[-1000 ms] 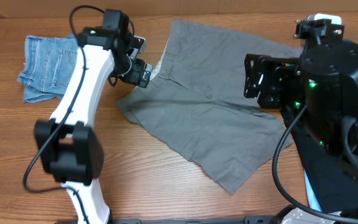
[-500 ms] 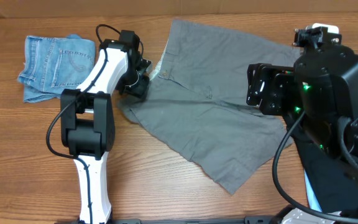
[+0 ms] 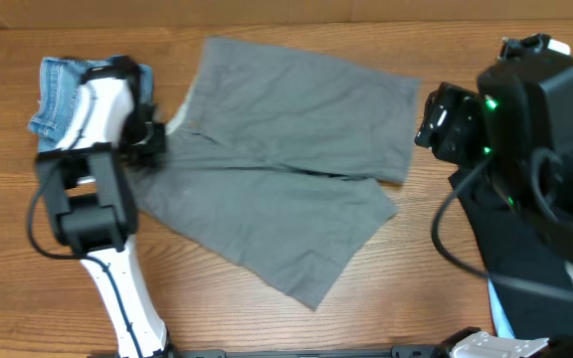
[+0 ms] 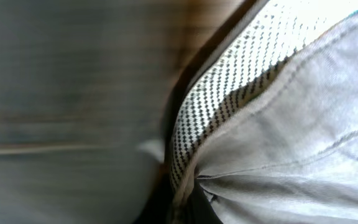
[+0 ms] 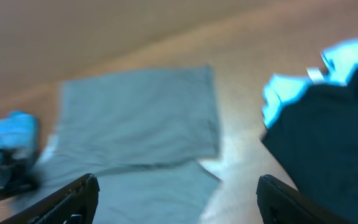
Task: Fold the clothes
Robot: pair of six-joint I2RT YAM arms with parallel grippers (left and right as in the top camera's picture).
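Grey shorts [image 3: 277, 169] lie spread flat across the middle of the wooden table. My left gripper [image 3: 149, 145] is shut on the shorts' waistband at their left edge. In the left wrist view the waistband's checkered lining [image 4: 222, 106] is pinched between the jaws of the left gripper [image 4: 185, 202]. My right gripper [image 3: 432, 121] hovers open past the shorts' right edge, with nothing in it. The right wrist view shows its fingers [image 5: 82, 193] wide apart above the shorts [image 5: 135, 118].
Folded denim shorts [image 3: 68, 99] lie at the back left, just beside the left arm. A dark garment [image 3: 525, 259] is piled at the right under the right arm, with a light blue item [image 5: 284, 93] at its edge.
My left gripper closed on the waistband and pulled the grey shorts to the left, towards the denim. The right arm drew back to the right.
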